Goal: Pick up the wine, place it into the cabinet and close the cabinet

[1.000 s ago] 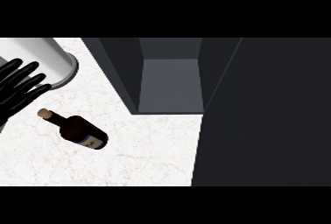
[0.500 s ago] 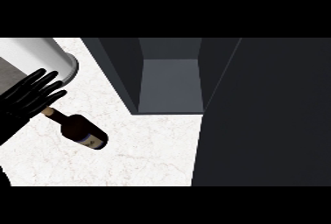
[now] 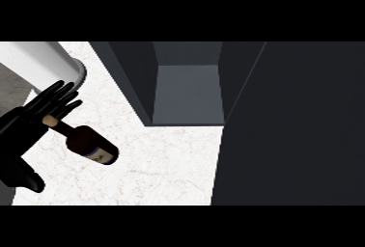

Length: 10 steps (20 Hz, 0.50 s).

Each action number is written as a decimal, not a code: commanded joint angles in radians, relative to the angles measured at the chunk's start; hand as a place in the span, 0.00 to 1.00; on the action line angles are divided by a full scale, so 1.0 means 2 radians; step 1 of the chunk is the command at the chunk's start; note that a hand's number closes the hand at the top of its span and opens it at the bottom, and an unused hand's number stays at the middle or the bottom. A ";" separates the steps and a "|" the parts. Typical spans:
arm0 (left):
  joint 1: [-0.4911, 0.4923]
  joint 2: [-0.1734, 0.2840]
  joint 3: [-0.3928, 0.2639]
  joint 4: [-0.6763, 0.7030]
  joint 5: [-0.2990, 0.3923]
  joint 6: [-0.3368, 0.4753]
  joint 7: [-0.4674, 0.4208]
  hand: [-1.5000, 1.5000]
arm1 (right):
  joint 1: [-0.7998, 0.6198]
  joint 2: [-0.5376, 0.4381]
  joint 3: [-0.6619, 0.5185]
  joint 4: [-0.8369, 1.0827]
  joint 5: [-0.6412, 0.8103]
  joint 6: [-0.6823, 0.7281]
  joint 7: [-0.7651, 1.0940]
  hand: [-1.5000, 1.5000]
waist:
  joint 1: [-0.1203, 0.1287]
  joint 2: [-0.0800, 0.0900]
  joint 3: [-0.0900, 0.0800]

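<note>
From my station I saw one black hand [image 3: 43, 113] at the left of the head view, and I took it for the left hand. Its fingers [image 3: 61, 94] were straight and fanned apart, pointing up and to the right, and they curled round nothing. The thumb [image 3: 25, 179] hung low, well below the fingers, near the lower left of the white marbled counter [image 3: 164, 169].

The wine bottle [image 3: 89, 144] stood upright on the counter, just below and to the right of the palm. Its corked neck [image 3: 55, 123] pointed up and overlapped the palm's lower edge as seen from above; I could not tell whether the hand touched it. The bottle's dark body with its label [image 3: 103, 155] was below the neck, down and to the right in the view.

Behind the fingertips stood a pale rounded object [image 3: 43, 60], which I could not identify. Well to the right of the hand, the dark cabinet [image 3: 187, 94] stood open, its grey inside showing. A broad dark panel [image 3: 292, 125] filled the far right, farthest from the hand.
</note>
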<state>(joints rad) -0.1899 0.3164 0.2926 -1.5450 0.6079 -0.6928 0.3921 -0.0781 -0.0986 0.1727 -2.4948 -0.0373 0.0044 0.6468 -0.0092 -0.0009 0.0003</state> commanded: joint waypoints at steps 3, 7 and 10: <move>-0.009 -0.008 0.005 0.088 -0.059 -0.038 -0.068 0.00 | -0.020 -0.003 -0.015 -0.069 -0.015 -0.014 0.056 0.00 | 0.000 0.001 -0.001; -0.035 -0.005 0.001 0.127 -0.087 -0.040 -0.092 0.00 | 0.019 0.015 0.027 -0.068 0.018 -0.012 0.036 0.00 | 0.000 0.000 0.000; -0.031 -0.010 -0.009 0.143 -0.125 -0.051 -0.130 0.00 | -0.008 0.001 0.000 -0.071 -0.003 -0.011 0.045 0.00 | 0.001 0.000 0.000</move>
<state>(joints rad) -0.2565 0.3045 0.2919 -1.2963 0.4297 -0.7760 0.1987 -0.1066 -0.0928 0.1657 -2.4952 -0.0381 -0.0090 0.6700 -0.0096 0.0001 -0.0006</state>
